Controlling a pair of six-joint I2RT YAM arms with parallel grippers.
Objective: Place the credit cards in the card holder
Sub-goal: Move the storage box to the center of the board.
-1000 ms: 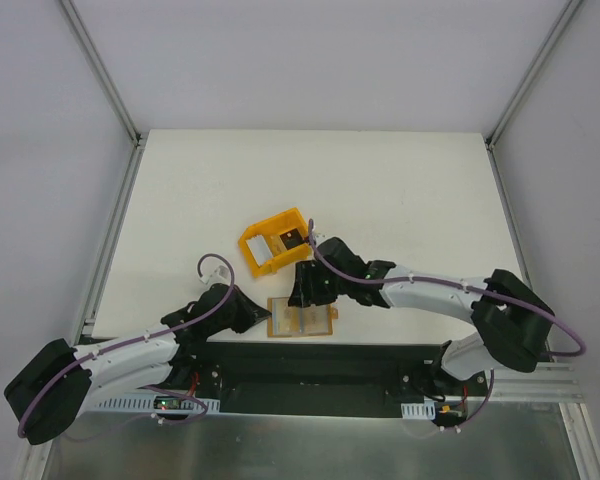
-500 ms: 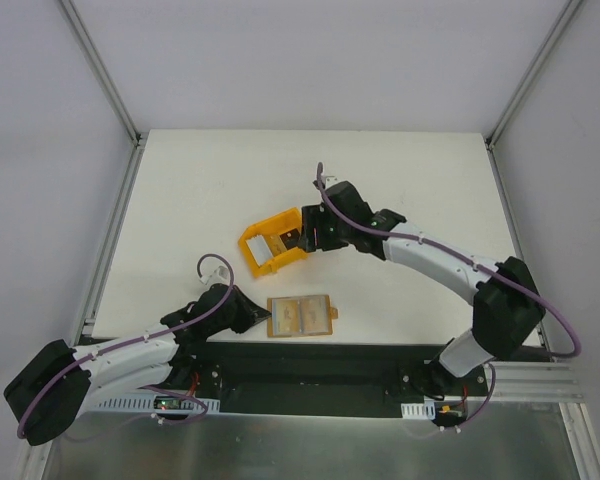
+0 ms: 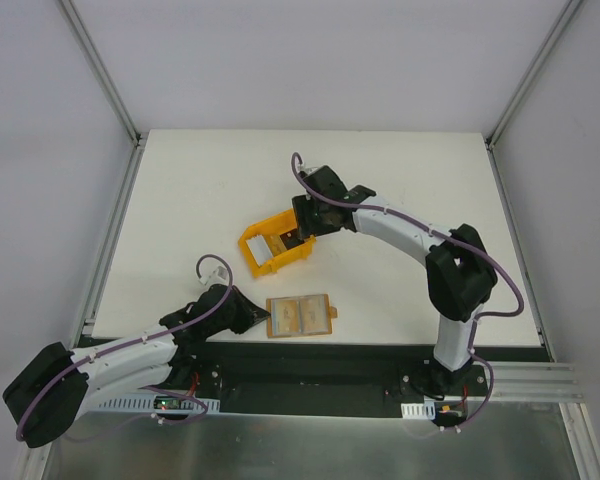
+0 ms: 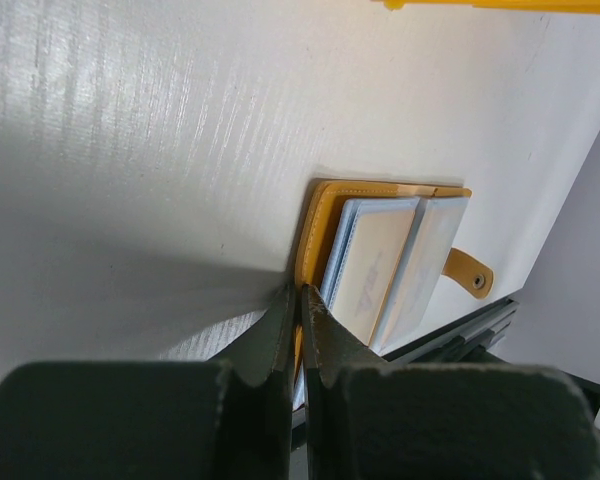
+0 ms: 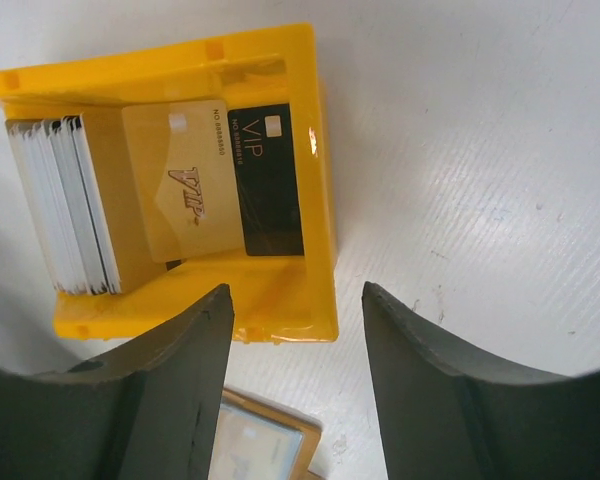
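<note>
Right gripper (image 5: pixel 298 290), jaws open, hangs over the bin (image 5: pixel 320 150) mid-tabletop, where the cards (image 5: pixel 180 190) lie. Lower onto the tan top card's edge, close gently and lift one only. Left gripper (image 4: pixel 300 295), closed, clamps the open wallet (image 4: pixel 380 250) by its edge at the near edge of the tabletop.

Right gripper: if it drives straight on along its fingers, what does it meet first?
Most likely the yellow bin: its wall lies right between the open fingers of the right gripper. Depth is unclear; slightly further in, it would land on the dark VIP card instead.
</note>
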